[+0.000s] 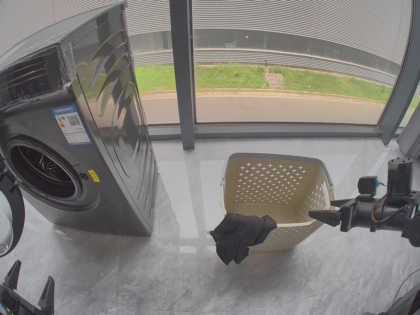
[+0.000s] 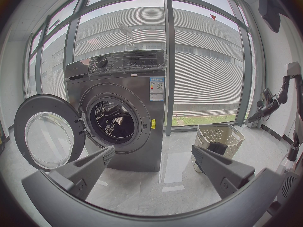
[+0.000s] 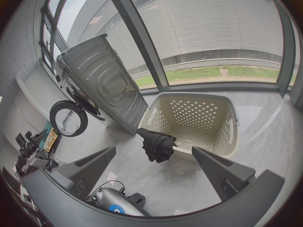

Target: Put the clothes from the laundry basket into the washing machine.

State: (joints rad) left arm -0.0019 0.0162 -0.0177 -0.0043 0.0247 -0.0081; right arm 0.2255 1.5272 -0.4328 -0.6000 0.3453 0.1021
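A cream laundry basket [image 1: 280, 156] stands on the floor to the right of the grey washing machine [image 1: 118, 154]. One black garment [image 1: 238, 237] hangs over the basket's near rim, partly outside it. The machine's round door [image 2: 47, 133] is swung wide, and clothes [image 2: 115, 122] lie in the drum. My right gripper [image 1: 321, 208] is open and holds nothing, hovering by the basket's right wall, above and to the right of the garment [image 3: 156, 144]. My left gripper [image 1: 33, 271] is open and bare, low in front of the machine's door opening [image 2: 113, 122].
Tall windows and a grey pillar [image 1: 183, 66] stand behind the basket. Bare marble floor [image 1: 175, 276] stretches between the machine and the basket. The swung door [image 1: 8, 215] juts out at the far left near my left arm.
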